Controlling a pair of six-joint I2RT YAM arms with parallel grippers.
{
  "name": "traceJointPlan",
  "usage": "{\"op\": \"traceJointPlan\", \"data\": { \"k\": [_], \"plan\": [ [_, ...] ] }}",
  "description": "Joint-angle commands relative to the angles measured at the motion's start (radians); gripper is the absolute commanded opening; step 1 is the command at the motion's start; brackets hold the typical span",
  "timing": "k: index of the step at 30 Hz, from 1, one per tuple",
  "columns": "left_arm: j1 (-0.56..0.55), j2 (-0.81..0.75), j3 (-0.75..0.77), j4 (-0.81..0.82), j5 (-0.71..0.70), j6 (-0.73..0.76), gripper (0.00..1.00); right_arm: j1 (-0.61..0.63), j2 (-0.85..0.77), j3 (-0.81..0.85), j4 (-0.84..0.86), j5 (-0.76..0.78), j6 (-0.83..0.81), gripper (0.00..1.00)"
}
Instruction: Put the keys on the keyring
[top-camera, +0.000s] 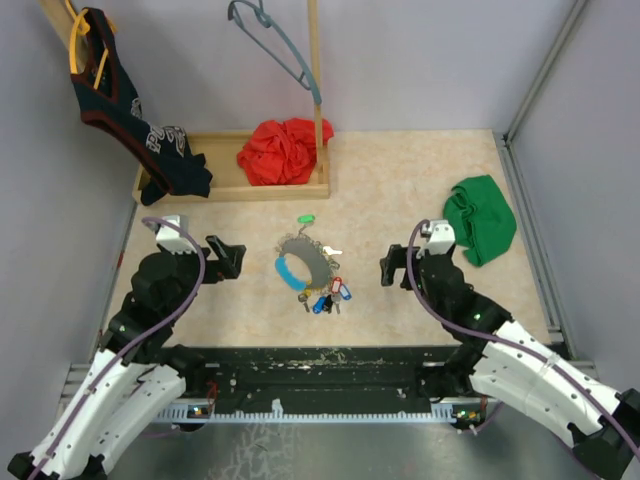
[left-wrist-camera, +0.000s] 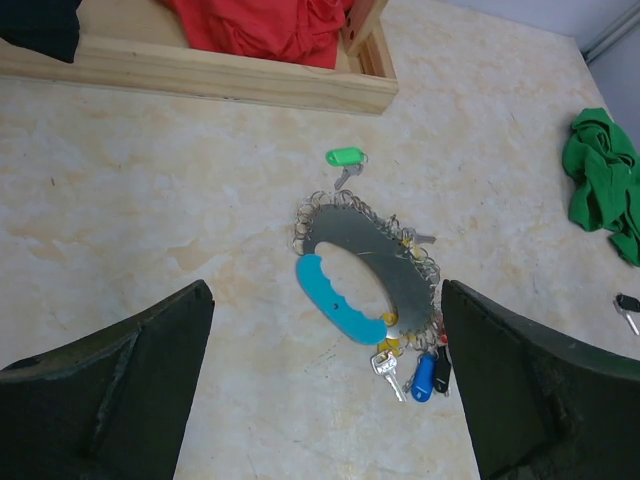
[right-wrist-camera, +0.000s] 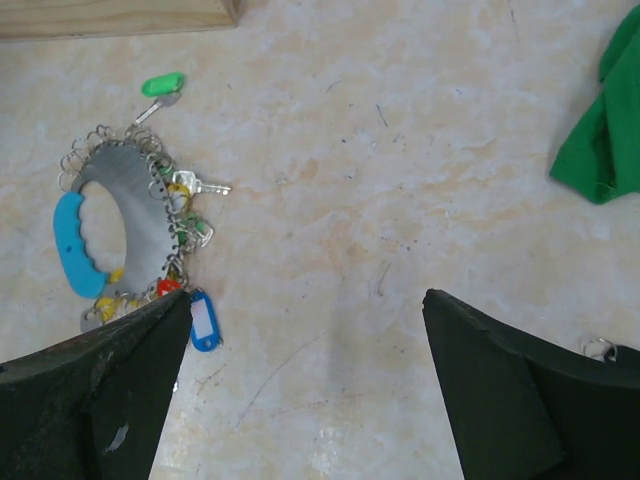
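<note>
- Grey keyring (top-camera: 318, 262), its light-blue section at lower left, is lying flat at the middle of the top view, between the two grippers.
- Most keys (top-camera: 325, 298) are clustering against its rim, with the coloured tags bunching at its lower right. I cannot tell whether each one is threaded on.
- One green key (top-camera: 306, 219) is lying apart, just above the ring in the frame.
- Left gripper (top-camera: 232, 258) is standing wide open and holding nothing, left of the ring. Right gripper (top-camera: 388, 268) is doing likewise on the ring's right.
- Judging by this, the fetching step is only beginning. The green key probably needs pinching by its tag while the other gripper steadies the ring.
- No writing is showing clearly. The tag windows are looking blank, and the print on the dark garment (top-camera: 150, 135) at upper left is too small.
</note>
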Motion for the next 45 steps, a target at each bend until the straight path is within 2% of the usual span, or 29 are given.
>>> {"op": "traceJointPlan", "data": {
  "k": [1, 9, 14, 21, 30, 34, 39, 41, 45],
  "plan": [
    [0.013, 0.001, -0.004, 0.026, 0.035, 0.008, 1.0, 0.004, 0.005, -0.003, 0.109, -0.095, -0.063, 0.99],
    [0.017, 0.034, -0.008, 0.04, 0.08, -0.006, 1.0, 0.004, 0.11, 0.029, 0.179, -0.234, -0.102, 0.96],
    [0.018, 0.084, -0.041, 0.09, 0.142, -0.06, 0.99, -0.018, 0.252, 0.078, 0.203, -0.313, -0.129, 0.95],
    [0.018, 0.218, -0.13, 0.299, 0.304, -0.162, 0.99, -0.119, 0.452, 0.139, 0.287, -0.55, -0.136, 0.92],
    [0.017, 0.517, -0.158, 0.542, 0.465, -0.237, 1.0, -0.235, 0.73, 0.218, 0.469, -0.809, -0.112, 0.9],
    [0.018, 0.65, -0.139, 0.596, 0.477, -0.252, 1.0, -0.24, 0.901, 0.301, 0.503, -0.89, -0.08, 0.85],
    [0.017, 0.771, -0.114, 0.609, 0.453, -0.254, 0.98, -0.24, 1.058, 0.377, 0.52, -0.97, -0.032, 0.72],
    [0.017, 0.792, -0.117, 0.61, 0.439, -0.253, 0.97, -0.24, 1.088, 0.382, 0.53, -0.98, -0.015, 0.66],
    [0.017, 0.827, -0.133, 0.633, 0.438, -0.264, 0.97, -0.24, 1.141, 0.37, 0.582, -1.025, 0.019, 0.61]
  ]
}}
